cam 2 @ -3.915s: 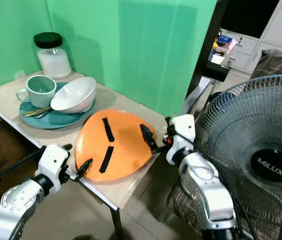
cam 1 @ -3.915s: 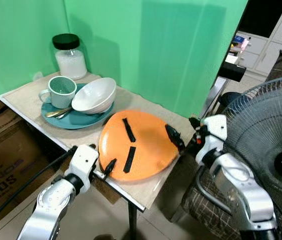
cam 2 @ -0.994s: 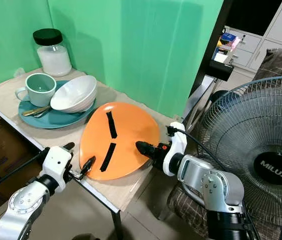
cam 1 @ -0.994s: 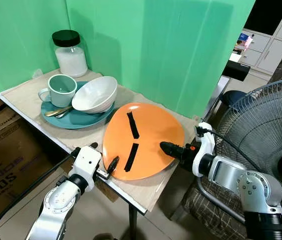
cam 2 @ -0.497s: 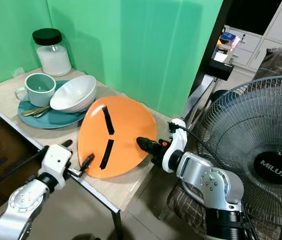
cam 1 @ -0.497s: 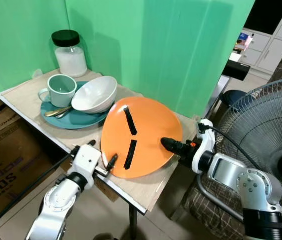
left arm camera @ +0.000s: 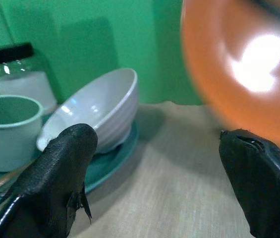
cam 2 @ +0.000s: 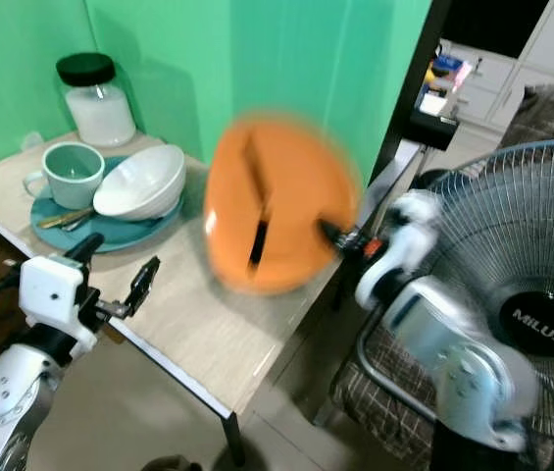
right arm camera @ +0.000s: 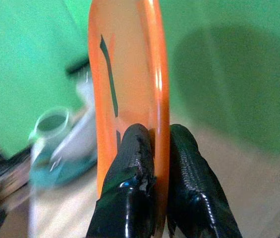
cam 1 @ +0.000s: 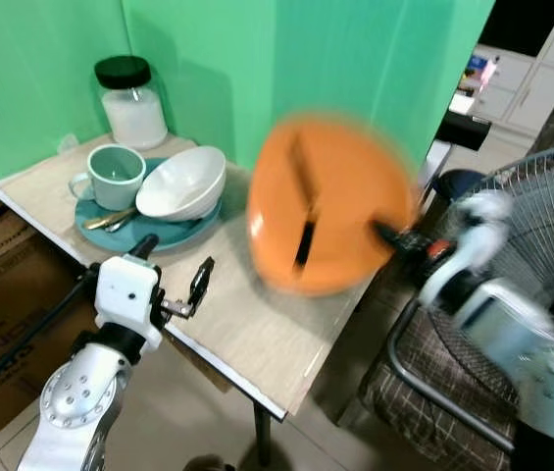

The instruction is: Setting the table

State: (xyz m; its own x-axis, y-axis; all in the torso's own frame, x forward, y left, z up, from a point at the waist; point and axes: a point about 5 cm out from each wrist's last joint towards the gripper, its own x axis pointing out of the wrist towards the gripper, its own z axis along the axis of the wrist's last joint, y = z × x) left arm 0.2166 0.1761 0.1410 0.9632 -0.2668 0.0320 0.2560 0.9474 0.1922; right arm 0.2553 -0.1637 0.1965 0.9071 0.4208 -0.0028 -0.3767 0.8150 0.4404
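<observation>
Fan (cam 1: 551, 294), cardboard box (cam 1: 2, 285), cabinets (cam 1: 531, 69)

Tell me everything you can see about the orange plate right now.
The orange plate is round, smooth and glossy, with two black strips on its face. It is lifted off the table, tilted nearly on edge and motion-blurred. The right gripper pinches its rim between both fingers; nothing else touches it.

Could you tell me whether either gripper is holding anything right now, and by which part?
The right gripper holds the orange plate by its rim, one finger on each face, lifted off the table. The left gripper is open and holds nothing.
</observation>
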